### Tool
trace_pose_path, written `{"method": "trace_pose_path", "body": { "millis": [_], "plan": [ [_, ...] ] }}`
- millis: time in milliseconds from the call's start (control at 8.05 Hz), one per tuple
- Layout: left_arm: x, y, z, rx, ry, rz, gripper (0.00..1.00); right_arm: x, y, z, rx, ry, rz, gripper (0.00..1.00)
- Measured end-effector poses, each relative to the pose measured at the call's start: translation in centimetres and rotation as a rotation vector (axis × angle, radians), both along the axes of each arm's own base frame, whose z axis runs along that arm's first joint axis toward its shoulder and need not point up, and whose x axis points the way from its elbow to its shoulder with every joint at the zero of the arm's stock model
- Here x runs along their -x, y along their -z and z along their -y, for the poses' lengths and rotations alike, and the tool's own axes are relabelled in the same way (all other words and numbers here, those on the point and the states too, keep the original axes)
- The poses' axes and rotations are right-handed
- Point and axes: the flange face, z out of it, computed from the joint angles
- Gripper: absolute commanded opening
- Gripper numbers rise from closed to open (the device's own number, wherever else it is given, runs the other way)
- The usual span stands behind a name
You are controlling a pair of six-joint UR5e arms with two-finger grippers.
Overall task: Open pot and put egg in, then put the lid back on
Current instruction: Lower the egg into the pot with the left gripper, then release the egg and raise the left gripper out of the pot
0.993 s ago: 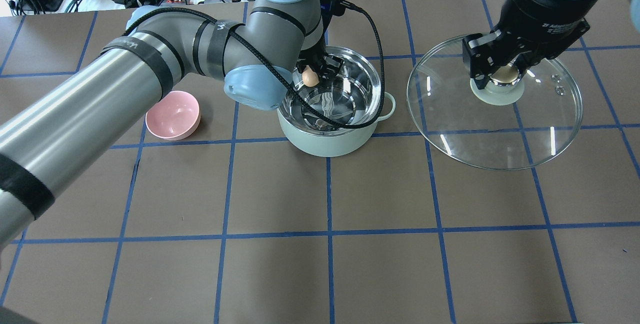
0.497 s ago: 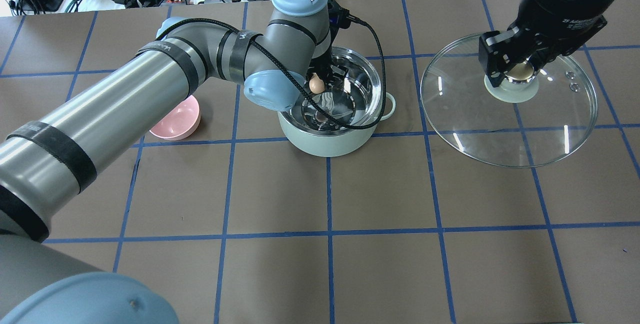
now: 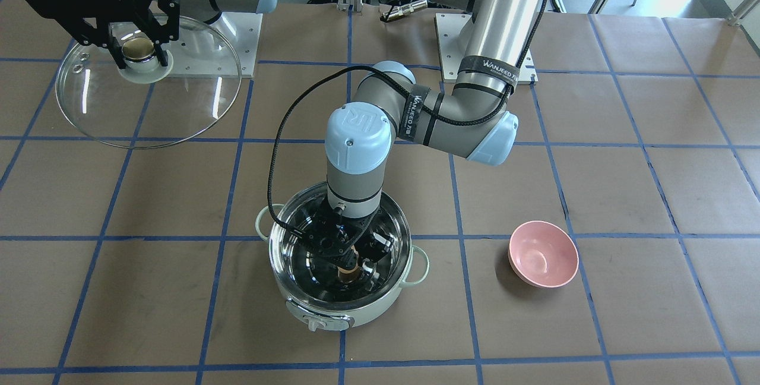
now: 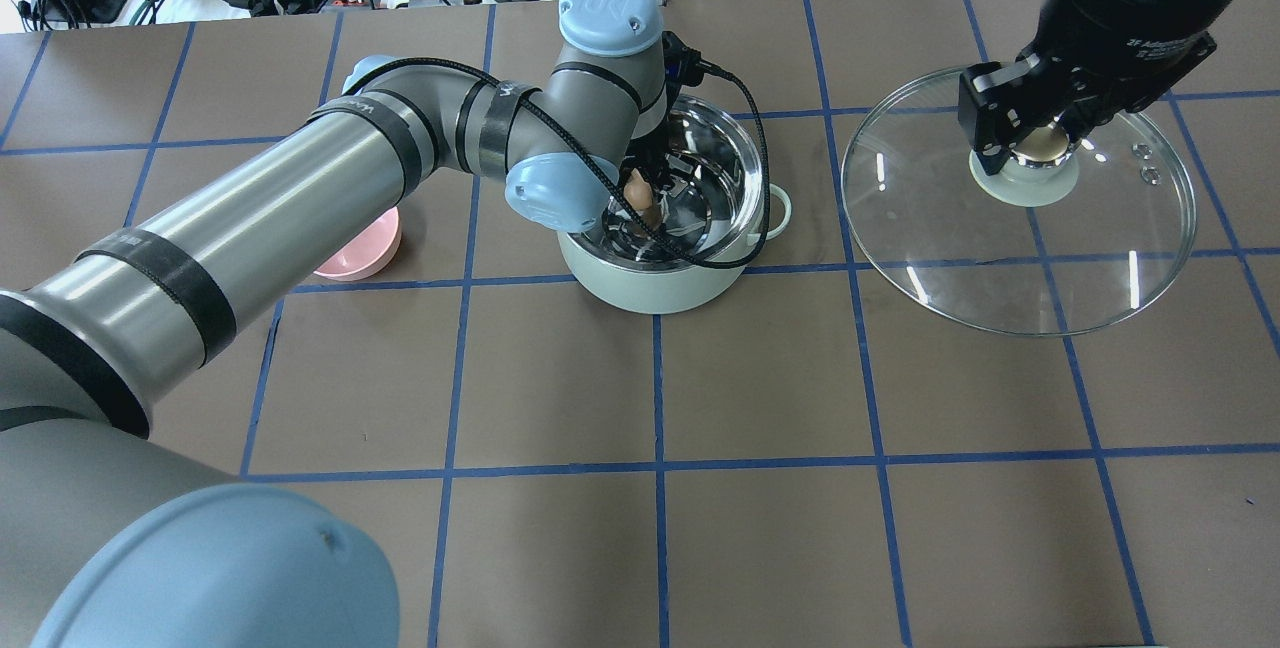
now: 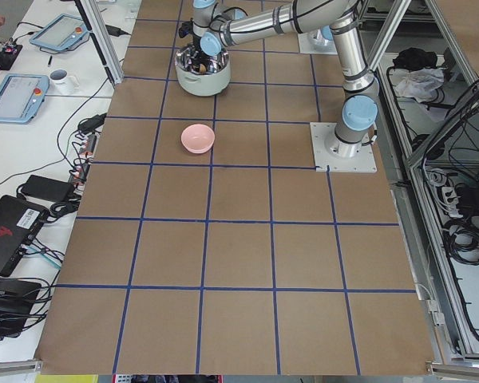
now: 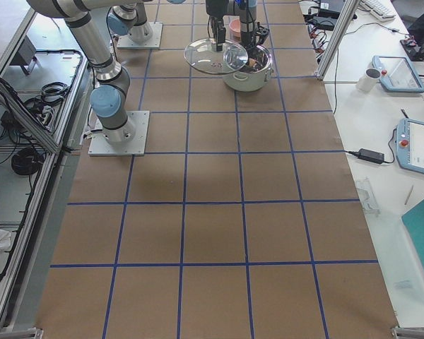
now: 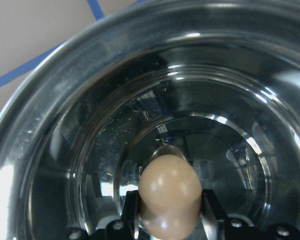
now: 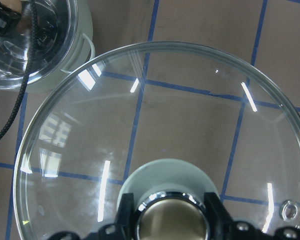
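The mint-green pot (image 4: 660, 293) (image 3: 380, 314) stands open, its steel inside showing in the left wrist view (image 7: 90, 150). My left gripper (image 4: 642, 200) (image 3: 350, 267) reaches down inside the pot, shut on the tan egg (image 7: 169, 195) (image 4: 637, 193) (image 3: 348, 266), which hangs just above the pot's floor. My right gripper (image 4: 1035, 143) (image 3: 138, 49) is shut on the knob (image 8: 167, 217) of the glass lid (image 4: 1000, 268) (image 3: 196, 100) (image 8: 190, 125) and holds it in the air to the right of the pot, apart from it.
A pink bowl (image 3: 543, 254) (image 4: 365, 250) sits on the table left of the pot, partly behind my left arm in the overhead view. Blue tape lines grid the brown table. A black cable (image 4: 745, 128) loops over the pot's rim.
My left gripper has lowered the egg deeper into the pot. My right gripper moved the lid slightly further right, then held still.
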Motion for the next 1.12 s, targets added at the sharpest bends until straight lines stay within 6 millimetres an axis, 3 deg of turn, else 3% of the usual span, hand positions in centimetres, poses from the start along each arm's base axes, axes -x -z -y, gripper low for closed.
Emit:
{"method": "trace_pose_path", "body": {
  "millis": [373,621,745,869,1118],
  "plan": [
    [0.11,1.13,-0.05,-0.027,-0.048,-0.010,0.00,-0.11,-0.08,0.00,0.006,0.004,0.005,0.23],
    [0.19,1.39,-0.09,-0.036,-0.059,-0.018,0.74,-0.15,-0.08,-0.01,0.006,0.007,0.007,0.23],
    [0.20,1.42,-0.10,-0.038,-0.062,-0.019,0.93,-0.13,-0.14,0.01,0.008,0.008,0.007,0.23],
    [0.21,1.38,-0.11,-0.038,-0.064,-0.021,1.00,-0.06,-0.29,0.07,0.012,0.009,0.006,0.23],
    [0.26,0.61,-0.25,-0.030,-0.073,-0.027,1.00,0.00,-0.69,0.31,0.020,0.010,0.005,0.23]
  ]
}}
